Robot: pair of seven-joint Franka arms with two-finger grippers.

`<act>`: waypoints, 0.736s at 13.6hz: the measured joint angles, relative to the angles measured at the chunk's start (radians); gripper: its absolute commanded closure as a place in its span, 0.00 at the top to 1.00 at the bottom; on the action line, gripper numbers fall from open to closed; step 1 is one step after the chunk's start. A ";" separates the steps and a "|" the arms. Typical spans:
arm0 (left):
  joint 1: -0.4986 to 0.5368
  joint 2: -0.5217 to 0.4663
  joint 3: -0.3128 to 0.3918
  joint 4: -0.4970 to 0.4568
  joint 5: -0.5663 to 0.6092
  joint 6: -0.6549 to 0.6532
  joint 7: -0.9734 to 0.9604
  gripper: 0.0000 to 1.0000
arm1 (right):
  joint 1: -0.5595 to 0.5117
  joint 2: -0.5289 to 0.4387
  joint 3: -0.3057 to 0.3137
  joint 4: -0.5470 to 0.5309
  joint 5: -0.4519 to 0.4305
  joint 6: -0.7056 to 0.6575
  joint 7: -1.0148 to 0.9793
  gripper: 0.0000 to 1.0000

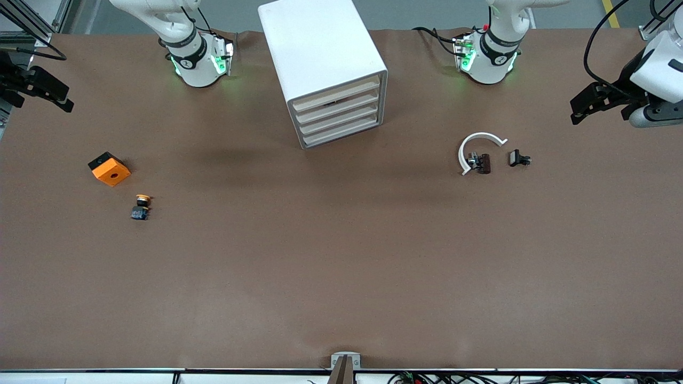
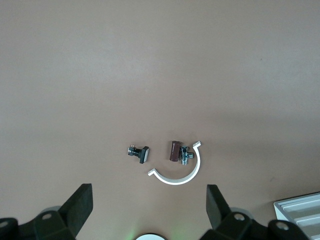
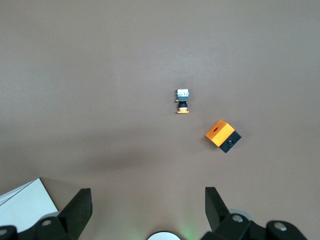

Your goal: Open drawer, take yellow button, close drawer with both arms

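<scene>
The white drawer cabinet [image 1: 325,64] stands at the back middle of the table, its stacked drawers [image 1: 339,114] all shut. The button [image 1: 141,207], with an orange-yellow cap on a dark body, lies on the table toward the right arm's end; it also shows in the right wrist view as the button [image 3: 182,100]. My right gripper [image 1: 65,100] hangs open and empty over that end's edge, seen again as the right gripper [image 3: 148,200]. My left gripper [image 1: 579,111] hangs open and empty over the left arm's end, seen again as the left gripper [image 2: 150,200].
An orange square block [image 1: 109,168] with a hole lies beside the button, farther from the front camera. Toward the left arm's end lie a white C-shaped ring [image 1: 476,146], a small dark part [image 1: 483,163] inside it and another dark part [image 1: 518,158] beside it.
</scene>
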 measured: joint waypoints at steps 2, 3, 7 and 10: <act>0.000 0.000 0.000 0.000 0.000 0.000 0.000 1.00 | 0.000 0.000 0.000 0.000 0.000 0.000 0.000 1.00; 0.000 0.000 0.000 0.000 0.000 0.000 0.000 1.00 | 0.000 0.000 0.000 0.001 0.000 0.000 0.000 1.00; 0.002 0.000 0.001 0.003 0.000 0.000 0.000 1.00 | 0.000 0.000 0.000 0.007 0.000 -0.001 0.000 1.00; 0.003 0.000 0.002 0.015 0.000 0.000 0.000 1.00 | 0.000 0.000 0.000 0.008 0.000 -0.002 0.000 1.00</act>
